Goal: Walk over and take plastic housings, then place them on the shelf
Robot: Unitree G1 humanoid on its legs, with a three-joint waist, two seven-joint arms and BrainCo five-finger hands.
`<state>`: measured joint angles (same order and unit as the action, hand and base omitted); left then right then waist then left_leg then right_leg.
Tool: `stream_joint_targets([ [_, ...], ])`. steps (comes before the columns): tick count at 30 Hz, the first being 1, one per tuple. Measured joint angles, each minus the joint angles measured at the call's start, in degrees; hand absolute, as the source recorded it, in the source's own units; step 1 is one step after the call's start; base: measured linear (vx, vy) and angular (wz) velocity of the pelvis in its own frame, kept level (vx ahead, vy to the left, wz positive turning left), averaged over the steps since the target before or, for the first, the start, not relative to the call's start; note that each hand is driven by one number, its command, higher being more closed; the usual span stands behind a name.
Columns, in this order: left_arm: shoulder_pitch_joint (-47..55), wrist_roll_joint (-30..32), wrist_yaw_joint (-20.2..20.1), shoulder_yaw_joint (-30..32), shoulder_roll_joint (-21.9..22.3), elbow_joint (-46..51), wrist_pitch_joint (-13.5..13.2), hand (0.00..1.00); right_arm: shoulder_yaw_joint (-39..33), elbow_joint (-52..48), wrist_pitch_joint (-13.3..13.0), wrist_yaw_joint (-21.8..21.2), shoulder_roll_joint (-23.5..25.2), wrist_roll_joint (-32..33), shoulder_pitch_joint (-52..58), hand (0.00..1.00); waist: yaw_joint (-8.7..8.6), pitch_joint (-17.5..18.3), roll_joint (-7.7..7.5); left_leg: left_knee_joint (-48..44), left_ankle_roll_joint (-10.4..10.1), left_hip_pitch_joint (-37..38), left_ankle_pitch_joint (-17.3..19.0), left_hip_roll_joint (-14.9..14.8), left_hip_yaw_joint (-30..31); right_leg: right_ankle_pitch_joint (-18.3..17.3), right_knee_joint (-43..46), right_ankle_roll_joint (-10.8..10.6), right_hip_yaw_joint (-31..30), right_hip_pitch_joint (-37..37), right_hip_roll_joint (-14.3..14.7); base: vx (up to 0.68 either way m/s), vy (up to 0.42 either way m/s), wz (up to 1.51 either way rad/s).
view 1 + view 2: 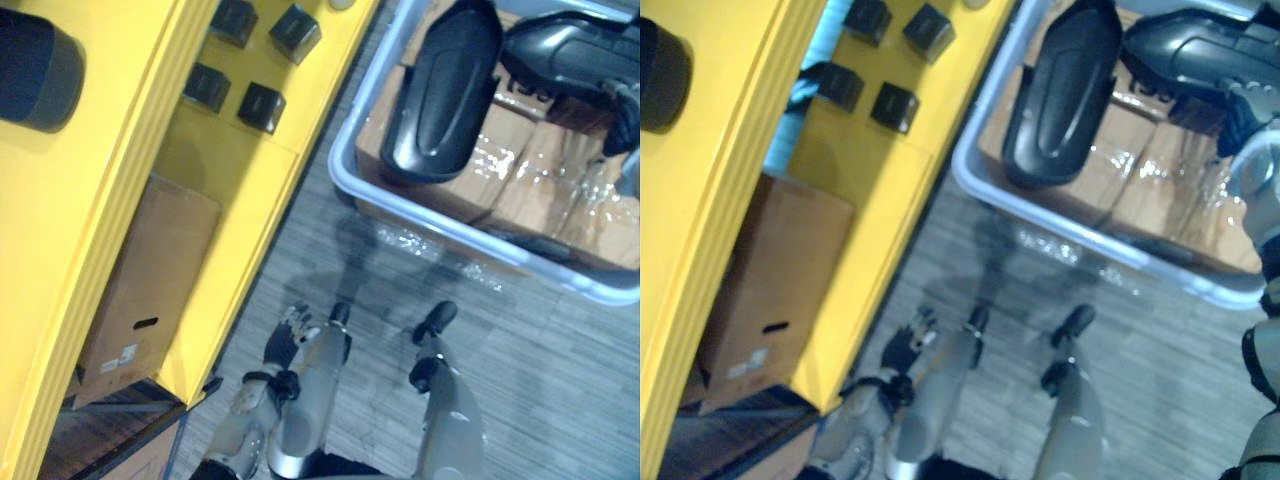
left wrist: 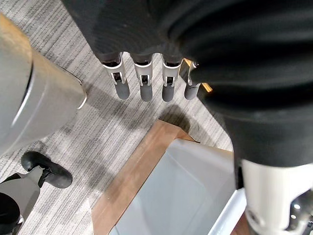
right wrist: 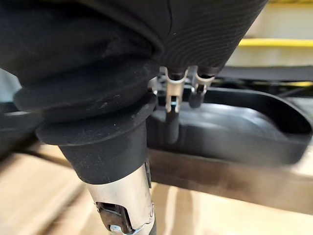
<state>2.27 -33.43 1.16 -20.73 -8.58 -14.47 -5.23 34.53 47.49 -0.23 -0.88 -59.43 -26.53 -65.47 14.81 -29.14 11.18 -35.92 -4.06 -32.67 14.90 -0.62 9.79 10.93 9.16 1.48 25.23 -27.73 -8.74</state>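
Two large black plastic housings lie in a grey bin (image 1: 345, 185) at the upper right: a long oval housing (image 1: 440, 95) and a second one (image 1: 570, 50) to the right of it. My right hand (image 1: 1243, 120) reaches over that second housing from the right edge. In the right wrist view its straight fingers (image 3: 172, 105) are moving near a black housing (image 3: 244, 132), with nothing curled round it. My left hand (image 1: 283, 345) hangs low beside the yellow shelf, its fingers (image 2: 142, 83) straight over the floor and holding nothing.
The yellow shelf (image 1: 150, 150) fills the left side, with several small black blocks (image 1: 262, 105) on its lower level. A cardboard box (image 1: 145, 290) sits under it. Cardboard boxes (image 1: 520, 170) line the bin's bottom. Grey striped floor (image 1: 400, 300) lies between shelf and bin.
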Motion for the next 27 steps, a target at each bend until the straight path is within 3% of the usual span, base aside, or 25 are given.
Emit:
stream_joint_targets([
  [4, 0.1, 0.0, 0.2, 0.6, -0.1, 0.4, 0.5, 0.0, 1.0, -2.3, 0.1, -3.2, 2.1, 1.6, 0.5, 0.0, -0.13, -0.2, -0.29, 0.3, 0.0, 0.8, 0.0, -0.2, -0.1, 0.4, -0.6, -0.3, -0.1, 0.9, 0.2, -0.04, 0.02, -0.02],
  [10, 0.4, 0.0, 0.5, 2.4, -2.5, 2.6, 1.6, 0.0, 0.9, -7.0, 0.7, -8.3, 3.5, 3.3, 2.1, 0.0, -1.06, -1.5, -2.73, 0.8, 0.0, 1.6, 0.0, -0.5, -0.3, 0.9, -1.8, -0.6, -0.1, 1.9, 0.8, -0.03, 0.024, -0.02],
  [14, 1.6, 0.0, 0.6, 4.4, -2.6, 4.6, 2.9, 0.0, 0.9, -9.9, 2.5, -13.5, 5.0, 5.6, 4.6, 0.0, -1.89, -1.6, -4.49, 0.9, -0.1, 1.8, 0.1, -0.7, -0.5, 1.3, -1.8, -0.4, -0.4, 2.0, 0.9, -0.02, 0.036, -0.02],
  [18, 2.8, 0.0, 0.9, 4.5, -3.6, 6.3, 3.6, 0.0, 0.4, -12.7, 3.7, -13.8, 6.5, 6.7, 6.7, 0.0, -2.86, -1.7, -6.22, 1.1, -0.1, 2.7, 0.1, -0.8, -0.7, 1.4, -1.9, -0.3, -0.6, 2.8, 1.1, -0.03, 0.04, -0.03],
  [22, 3.9, 0.0, 1.0, 5.8, -4.4, 7.2, 4.2, 0.0, -4.6, -18.4, 5.6, -5.2, 6.7, 7.9, 9.2, 0.0, -3.25, -1.6, -8.91, 1.0, 0.0, 3.1, 0.3, -1.3, -2.0, 1.2, -3.1, -0.5, -1.7, 3.1, 1.6, -0.07, 0.042, -0.14],
  [27, 5.1, 0.0, 2.5, 6.4, -4.4, 8.4, 4.3, 0.0, -14.3, -24.0, 6.9, 8.4, 6.7, 7.7, 11.6, 0.0, -4.71, -1.6, -9.91, 0.8, -0.1, 3.3, 0.5, -1.4, -2.5, 1.5, -3.1, -1.0, -1.7, 3.1, 1.5, -0.06, 0.039, -0.07],
])
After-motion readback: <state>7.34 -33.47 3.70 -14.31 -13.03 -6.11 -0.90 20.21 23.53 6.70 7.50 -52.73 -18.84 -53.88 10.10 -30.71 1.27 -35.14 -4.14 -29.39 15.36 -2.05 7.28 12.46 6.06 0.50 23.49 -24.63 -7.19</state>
